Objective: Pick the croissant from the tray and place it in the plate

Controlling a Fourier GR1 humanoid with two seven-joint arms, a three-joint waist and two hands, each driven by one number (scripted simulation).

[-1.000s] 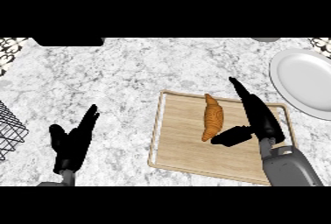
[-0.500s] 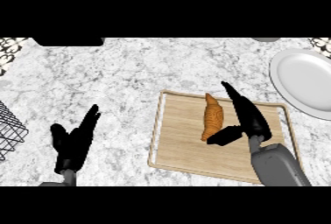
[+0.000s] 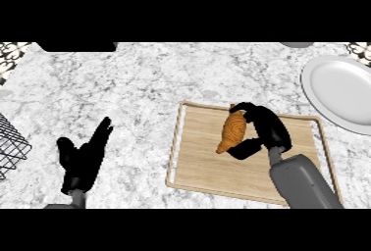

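An orange-brown croissant (image 3: pixel 232 131) lies lengthwise on the wooden tray (image 3: pixel 210 169) at the counter's right. My right hand (image 3: pixel 267 130) is over the tray, its fingers curled round the croissant's far end and its thumb at the near end. The croissant still rests on the tray as far as I can tell. A white plate (image 3: pixel 339 90) sits beyond the tray at the far right edge, with nothing on it. My left hand (image 3: pixel 83 159) rests open at the lower left, fingers up.
A black wire rack (image 3: pixel 11 144) pokes in at the left edge. A dark object (image 3: pixel 76 46) sits at the counter's far left edge. The marble counter spreads between my left hand and the tray.
My right hand has moved left onto the croissant and its straight fingers have curled round it. The croissant has turned a little, its near end moving left; the tray and my left hand have stayed put.
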